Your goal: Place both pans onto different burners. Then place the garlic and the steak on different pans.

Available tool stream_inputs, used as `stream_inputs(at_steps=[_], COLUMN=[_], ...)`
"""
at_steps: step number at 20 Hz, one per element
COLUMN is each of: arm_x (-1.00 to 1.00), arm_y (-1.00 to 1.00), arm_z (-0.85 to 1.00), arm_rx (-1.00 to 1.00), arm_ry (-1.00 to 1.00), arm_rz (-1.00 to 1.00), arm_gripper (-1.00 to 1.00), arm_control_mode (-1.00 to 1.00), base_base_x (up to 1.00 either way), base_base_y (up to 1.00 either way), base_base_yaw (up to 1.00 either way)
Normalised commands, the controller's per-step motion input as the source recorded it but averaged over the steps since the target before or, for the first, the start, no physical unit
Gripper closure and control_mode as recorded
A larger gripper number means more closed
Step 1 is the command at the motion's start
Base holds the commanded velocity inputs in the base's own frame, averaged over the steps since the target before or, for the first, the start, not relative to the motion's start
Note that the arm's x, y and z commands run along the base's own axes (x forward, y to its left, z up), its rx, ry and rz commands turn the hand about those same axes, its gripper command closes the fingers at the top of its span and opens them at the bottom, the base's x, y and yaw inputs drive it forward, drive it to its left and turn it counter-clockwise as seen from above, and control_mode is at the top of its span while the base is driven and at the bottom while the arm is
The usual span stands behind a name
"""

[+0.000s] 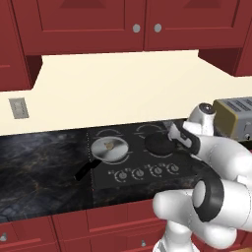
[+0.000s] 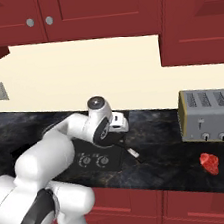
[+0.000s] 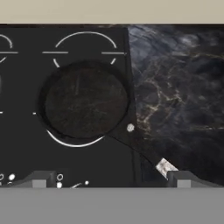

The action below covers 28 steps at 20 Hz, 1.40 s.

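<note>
Black pan [image 3: 85, 101]: sits on a front burner [image 3: 74, 142] of the black glass cooktop [image 3: 26, 144], right-hand side; burner's white ring shows as an arc under pan's near edge. Thin handle runs diagonally off the cooktop edge onto the dark marble counter [image 3: 175, 87], light tip [image 3: 165, 166] just beside one fingertip in hand view. Pan interior bare. Second ring [image 3: 85, 41] behind it, uncovered. Silver pan [image 1: 109, 147]: on the left front burner, well apart from black pan [image 1: 158, 142], black handle [image 1: 84, 171] pointing toward counter's front edge. Garlic [image 1: 110, 144]: small tan lump inside silver pan, approx. centre. Steak [image 2: 210, 163]: red piece w/ a little white, lying on counter in front of the toaster [image 2: 211, 115], near the front edge, well apart from cooktop and both pans. Gripper [image 3: 111, 179]: released, jaws spread wide, nothing between them; fingertips [image 3: 40, 178] hang above cooktop's front strip and counter, black pan ahead of them; no contact w/ pan visible. Arm: white, bent over cooktop's right half in both base views. Control knobs [image 1: 147, 172]: row along cooktop front. Surroundings: cream backsplash [image 1: 113, 93] w/ wall outlet [image 1: 18, 108] at left; red cabinets [image 1: 98, 24] above.
</note>
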Motion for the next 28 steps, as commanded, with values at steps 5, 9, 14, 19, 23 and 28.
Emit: stream_inputs(at_steps=[5, 9, 14, 19, 23, 28], arm_x=[-0.34, -0.08, 0.0, -0.13, -0.3, -0.18], arm_y=[-0.87, -0.77, -0.61, -0.45, -0.37, -0.47], arm_z=[0.07, 0.01, 0.01, 0.14, 0.24, 0.14], arm_rx=[0.0, -0.02, -0.08, -0.1, 0.0, 0.0], arm_ry=[0.0, 0.0, 0.01, 0.11, 0.18, 0.09], arm_rz=[0.0, 0.0, 0.0, 0.0, -0.05, -0.04], arm_gripper=[-1.0, -1.0, -1.0, -1.0, -1.0, -1.0], arm_control_mode=[-1.0, -1.0, -1.0, -1.0, -1.0, -1.0], base_base_x=[0.0, 0.0, 0.0, 0.0, 0.0, 0.0], base_base_y=[0.0, 0.0, 0.0, 0.0, 0.0, 0.0], base_base_yaw=[0.0, 0.0, 0.0, 0.0, 0.0, 0.0])
